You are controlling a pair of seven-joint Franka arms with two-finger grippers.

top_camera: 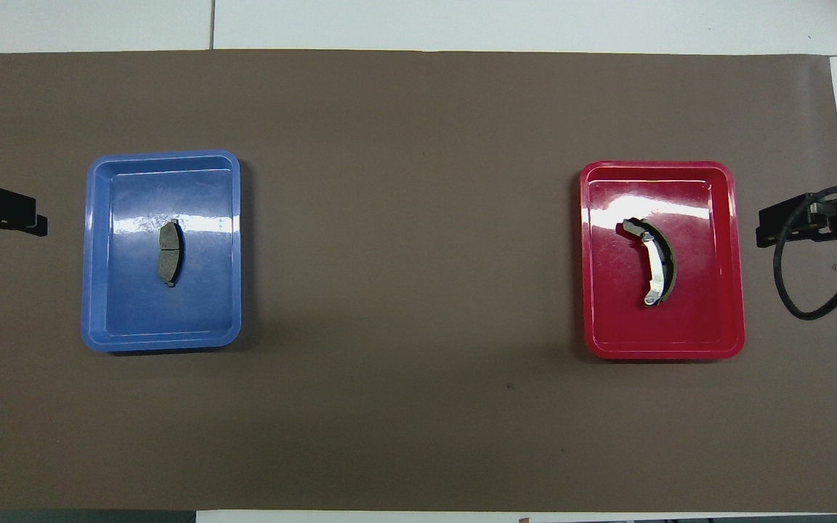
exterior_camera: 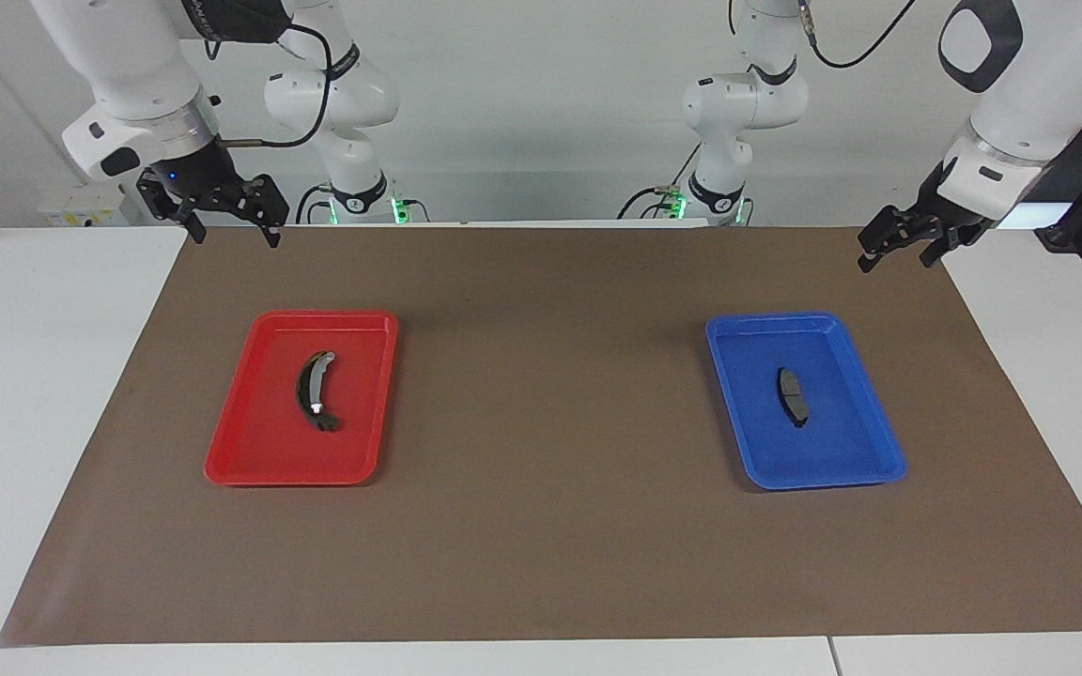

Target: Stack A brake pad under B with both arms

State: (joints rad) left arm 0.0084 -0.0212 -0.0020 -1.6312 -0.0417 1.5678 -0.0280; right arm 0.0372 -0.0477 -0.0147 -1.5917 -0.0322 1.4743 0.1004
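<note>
The short dark grey brake pad [exterior_camera: 791,394] lies in a blue tray [exterior_camera: 776,320] toward the left arm's end of the table; it also shows in the overhead view [top_camera: 169,252]. The long crescent brake shoe B [exterior_camera: 316,392], with its lighter strip and shiny spot, lies in a red tray [exterior_camera: 325,316] toward the right arm's end [top_camera: 654,261]. My left gripper [exterior_camera: 895,265] hangs open and empty over the mat's edge, beside the blue tray [top_camera: 164,155]. My right gripper [exterior_camera: 234,239] hangs open and empty over the mat's edge, beside the red tray [top_camera: 654,165].
A brown mat [exterior_camera: 550,422] covers most of the white table, and both trays sit on it, well apart. A black cable [top_camera: 800,290] loops down from the right gripper [top_camera: 771,225]. The left gripper's tips [top_camera: 26,218] show at the overhead view's edge.
</note>
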